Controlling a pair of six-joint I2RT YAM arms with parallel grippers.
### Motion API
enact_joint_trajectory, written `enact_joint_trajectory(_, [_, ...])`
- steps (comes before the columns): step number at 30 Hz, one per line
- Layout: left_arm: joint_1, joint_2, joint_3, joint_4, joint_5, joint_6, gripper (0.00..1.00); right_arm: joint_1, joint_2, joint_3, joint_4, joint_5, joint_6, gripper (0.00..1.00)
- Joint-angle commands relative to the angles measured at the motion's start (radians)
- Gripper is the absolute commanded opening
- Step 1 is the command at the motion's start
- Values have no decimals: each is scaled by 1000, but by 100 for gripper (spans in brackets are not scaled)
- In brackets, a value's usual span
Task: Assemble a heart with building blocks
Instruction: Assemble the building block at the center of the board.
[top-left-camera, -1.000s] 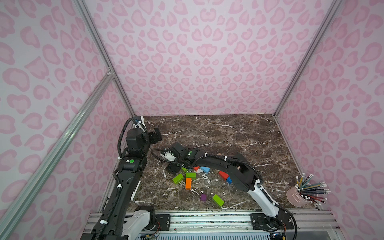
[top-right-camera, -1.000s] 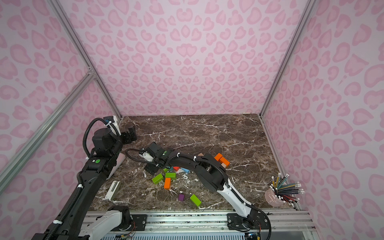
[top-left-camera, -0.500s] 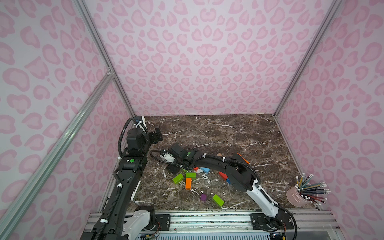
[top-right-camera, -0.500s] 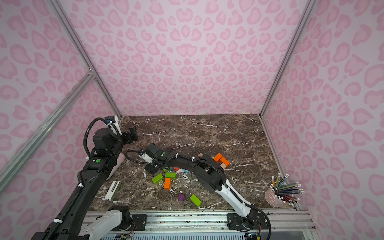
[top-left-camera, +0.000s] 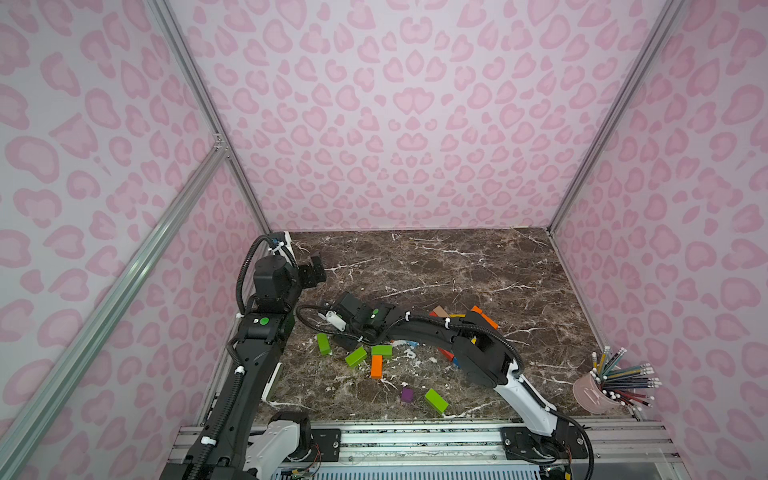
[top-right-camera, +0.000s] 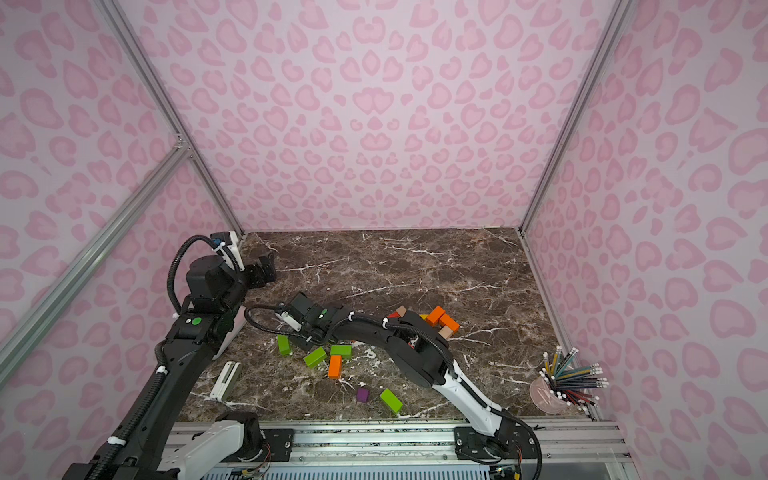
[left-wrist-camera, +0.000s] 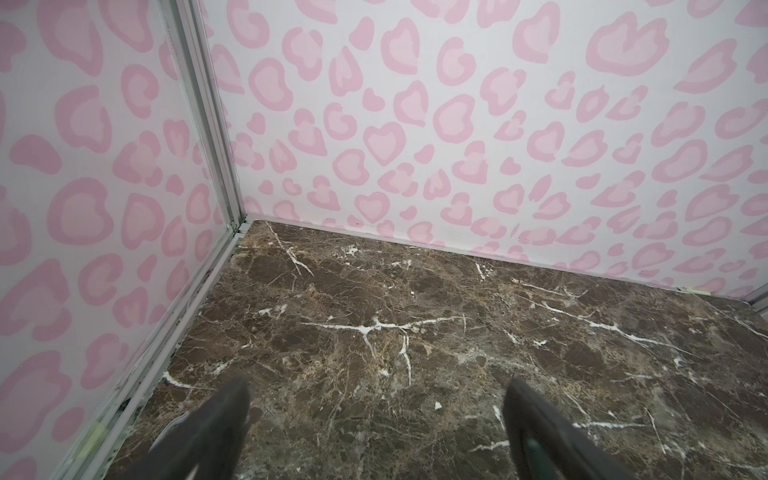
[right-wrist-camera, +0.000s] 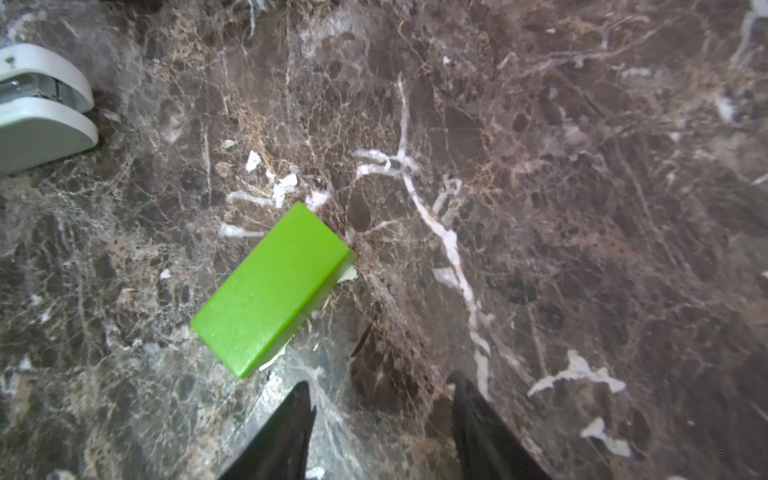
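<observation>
Right claw (right-wrist-camera: 381, 380) part-open, empty, just beside green block (right-wrist-camera: 270, 291), left claw (left-wrist-camera: 376, 379) wide open, empty, over marble table (left-wrist-camera: 415, 311)

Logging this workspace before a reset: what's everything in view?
green blocks: four, green, front and middle
orange blocks: three, orange, one by the greens, two farther back
purple block: one, purple, front
tan blocks: two, wood, by the far orange ones
other blocks: unclear, red and blue, under right arm
cup of pencils: one, pink, front right corner
stapler: one, white, front left
table: one, brown marble
left fingers: two, black, open, empty
right fingers: two, black, apart, empty, by a green block
</observation>
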Motion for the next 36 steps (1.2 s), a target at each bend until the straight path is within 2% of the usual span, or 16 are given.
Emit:
enact_joint_trajectory(1, [2,-6,3,41,-4,1,97,2,-26,5,27,-1,13,59])
enact_joint_trajectory(6, [2,6,27,-36,-73,-4,97,2,-60,-33,50,-20,25,61])
enact_joint_trajectory(10, [2,-5,32,-133,-117,-25,98,-2,-164,-134,108,-36,35,62])
enact_joint_trajectory(13, [2,-10,35,-210,-129,-74,100,-4,-238,-229,156,-55,42,63])
enact_joint_trajectory(18, [2,-8,6,-306,-79,-160,95,-8,-388,-423,232,-62,61,65])
enact_joint_trajectory(25, [-2,-33,-142,-302,53,-308,85,-33,-631,-706,339,-91,123,68])
enact_joint_trajectory(31, [-27,-38,-266,-275,52,-381,82,-66,-793,-856,395,-101,162,70])
enact_joint_trajectory(36, [-48,25,-327,-221,30,-404,83,-92,-868,-922,399,-109,164,70])
